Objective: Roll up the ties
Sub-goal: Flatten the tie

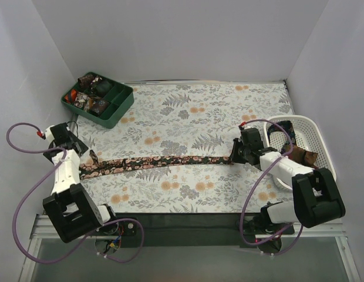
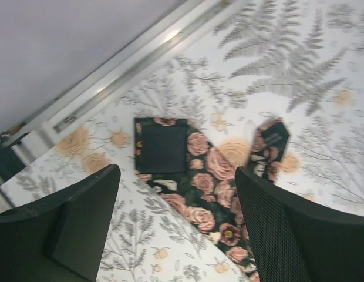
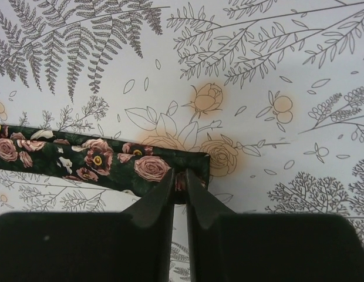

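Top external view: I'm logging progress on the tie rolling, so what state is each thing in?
Long dark floral-print fabric necktie, unrolled, stretched across the table.
Left end effector, open over the necktie's folded end.
Right end effector, shut on the necktie's other end.
Dark green divided plastic tray, holding coiled ties.
White plastic lattice basket, holding a loose brown tie.

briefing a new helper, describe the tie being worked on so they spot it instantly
On the floral-print table, look between the green tray and the white basket. One dark rose-print tie lies stretched flat left to right; the other ties sit inside those containers.
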Available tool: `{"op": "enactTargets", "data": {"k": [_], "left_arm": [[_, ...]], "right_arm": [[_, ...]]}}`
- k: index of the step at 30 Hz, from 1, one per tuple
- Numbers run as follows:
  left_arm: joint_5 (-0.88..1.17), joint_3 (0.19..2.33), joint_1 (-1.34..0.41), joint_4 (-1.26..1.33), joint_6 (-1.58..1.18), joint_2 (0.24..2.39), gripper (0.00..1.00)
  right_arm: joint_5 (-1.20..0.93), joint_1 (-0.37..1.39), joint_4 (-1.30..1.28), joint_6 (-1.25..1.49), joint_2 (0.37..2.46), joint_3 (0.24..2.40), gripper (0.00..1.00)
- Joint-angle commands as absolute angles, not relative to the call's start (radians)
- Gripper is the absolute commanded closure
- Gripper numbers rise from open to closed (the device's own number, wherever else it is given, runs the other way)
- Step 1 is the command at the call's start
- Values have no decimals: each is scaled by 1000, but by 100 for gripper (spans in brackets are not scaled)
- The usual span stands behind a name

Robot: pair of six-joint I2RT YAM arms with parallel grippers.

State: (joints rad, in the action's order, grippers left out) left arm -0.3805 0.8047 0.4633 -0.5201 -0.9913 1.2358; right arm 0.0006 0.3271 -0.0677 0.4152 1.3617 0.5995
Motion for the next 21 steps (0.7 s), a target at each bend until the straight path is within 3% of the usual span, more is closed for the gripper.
{"op": "enactTargets", "data": {"k": [1,6,14,18,21], "left_arm": [[-220,877,454,-528,-987,1200,25],[-42,842,397,-528,-966,1192,19],[-87,761,310,-508,-934,1195,18],[-179,761,272,-518,-968,1253,26],[-235,750,272,-520,-991,1293,46]], "right_arm": [[38,322,-143,391,1296,644,82],[46,322,-176,377,1272,681,81],[8,324,-183,374,1319,684,79],[-25,324,-164,373,1341,675,79],[-40,324,-150,370,1344,667,79]]}}
